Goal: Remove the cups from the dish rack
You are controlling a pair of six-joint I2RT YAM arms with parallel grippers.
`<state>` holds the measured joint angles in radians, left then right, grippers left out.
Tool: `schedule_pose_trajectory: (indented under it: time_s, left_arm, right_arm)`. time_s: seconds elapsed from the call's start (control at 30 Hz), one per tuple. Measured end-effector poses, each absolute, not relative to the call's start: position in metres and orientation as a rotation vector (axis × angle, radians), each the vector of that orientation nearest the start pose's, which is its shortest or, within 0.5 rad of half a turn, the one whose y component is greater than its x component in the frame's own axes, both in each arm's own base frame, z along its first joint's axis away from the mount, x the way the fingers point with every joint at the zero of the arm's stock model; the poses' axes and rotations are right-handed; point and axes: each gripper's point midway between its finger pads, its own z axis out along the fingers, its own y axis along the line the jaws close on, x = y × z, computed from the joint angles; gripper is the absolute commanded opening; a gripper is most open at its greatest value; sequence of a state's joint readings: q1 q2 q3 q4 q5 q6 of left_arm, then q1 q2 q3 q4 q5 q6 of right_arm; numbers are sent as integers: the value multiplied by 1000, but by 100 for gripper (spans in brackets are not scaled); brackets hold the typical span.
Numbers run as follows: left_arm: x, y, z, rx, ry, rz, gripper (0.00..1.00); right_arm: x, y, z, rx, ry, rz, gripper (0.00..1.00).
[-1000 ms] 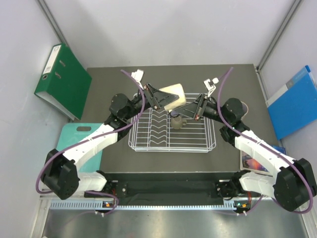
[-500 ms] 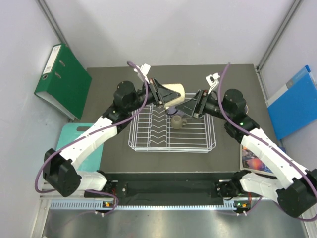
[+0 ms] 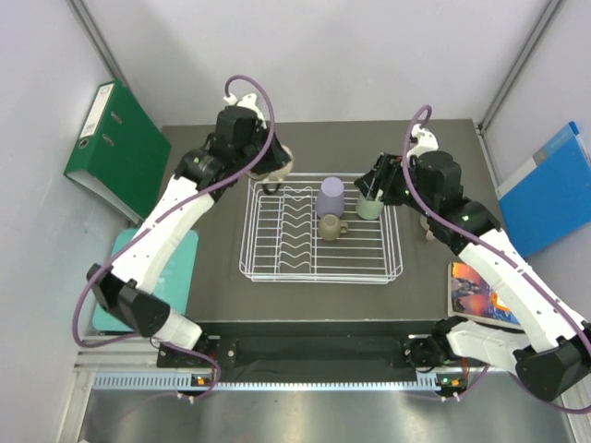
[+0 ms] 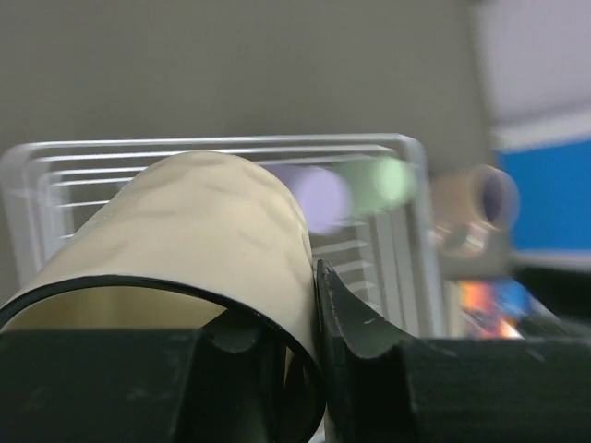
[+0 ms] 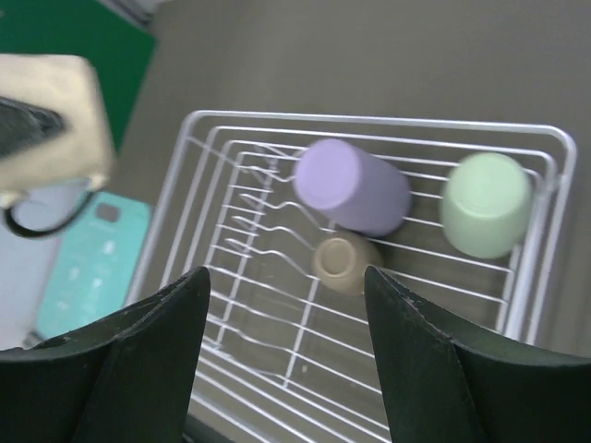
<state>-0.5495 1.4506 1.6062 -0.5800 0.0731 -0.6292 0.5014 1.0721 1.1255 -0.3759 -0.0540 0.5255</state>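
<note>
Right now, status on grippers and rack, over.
Left gripper shut on cream mug. Right gripper open, empty, above rack. Three remain in rack: lavender cup, green cup, tan mug. Nothing blocking them.

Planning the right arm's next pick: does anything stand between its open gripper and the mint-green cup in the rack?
Nothing visible does. The right gripper hangs open over the dish rack, and the mint-green cup stands in a corner of it, apart from the lavender tumbler and olive mug.
</note>
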Motion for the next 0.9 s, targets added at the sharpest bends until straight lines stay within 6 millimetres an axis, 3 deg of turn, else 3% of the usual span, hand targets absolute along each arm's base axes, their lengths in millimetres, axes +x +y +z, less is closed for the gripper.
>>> schedule_pose_trajectory:
  time_s: [0.17, 0.27, 0.37, 0.63, 0.9]
  left_arm:
    - [396, -177, 290, -233, 2250, -372, 0]
    - [402, -129, 255, -310, 2343, -141, 0]
    - [403, -99, 234, -340, 2398, 7, 0]
    - [418, -70, 172, -320, 2552, 178, 0]
    - [432, -51, 112, -395, 2686, 152, 0]
  right_arm:
    - [302, 178, 282, 23, 2047, 579, 67]
    - [301, 171, 275, 26, 2071, 530, 67]
    - [300, 168, 271, 21, 2084, 506, 67]
    - [294, 163, 272, 11, 2082, 492, 67]
    - [288, 158, 267, 5, 2089, 481, 67]
